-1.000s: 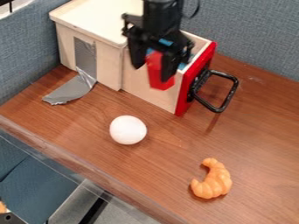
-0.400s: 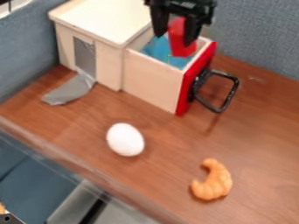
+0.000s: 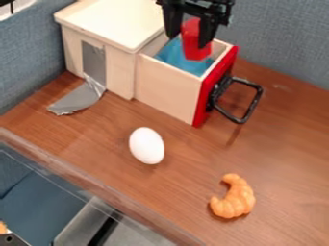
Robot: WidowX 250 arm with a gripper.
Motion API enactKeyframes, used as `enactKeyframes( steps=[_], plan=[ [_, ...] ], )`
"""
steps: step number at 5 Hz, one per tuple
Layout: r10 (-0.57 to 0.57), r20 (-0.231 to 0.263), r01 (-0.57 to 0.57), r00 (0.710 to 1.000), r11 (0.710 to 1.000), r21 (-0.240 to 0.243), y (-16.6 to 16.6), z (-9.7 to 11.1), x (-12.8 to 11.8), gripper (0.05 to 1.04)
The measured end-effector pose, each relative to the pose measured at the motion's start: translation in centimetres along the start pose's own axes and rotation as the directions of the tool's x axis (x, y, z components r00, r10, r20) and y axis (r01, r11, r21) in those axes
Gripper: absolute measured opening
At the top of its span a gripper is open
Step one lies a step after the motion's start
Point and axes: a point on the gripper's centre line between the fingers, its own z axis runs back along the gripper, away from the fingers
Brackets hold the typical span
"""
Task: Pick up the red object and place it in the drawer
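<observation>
At the top of the view my gripper hangs over the open drawer, shut on the red object, a block-like piece held between its two fingers. The lower end of the red object overlaps the drawer's opening; whether it touches anything inside, I cannot tell. The drawer is pulled out of the wooden box, with pale wood sides, a red front and blue material inside.
A black handle juts from the drawer front. On the wooden table lie a white egg and an orange croissant-shaped toy. Grey tape trails from the box at the left.
The gripper and red object went up and right from the drawer's near side to over its opening, then slightly left. The egg rocked and shifted a little.
</observation>
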Motion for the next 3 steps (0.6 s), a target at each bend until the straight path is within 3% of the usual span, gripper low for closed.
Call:
enactKeyframes(
  steps=[2,3],
  plan=[
    [0.023,-0.031,-0.022,0.999,1.000,0.011,1.3,-1.3,0.0,0.738],
    [0.021,-0.039,-0.021,0.999,1.000,0.007,1.4,-1.4,0.2,0.802]
  ],
)
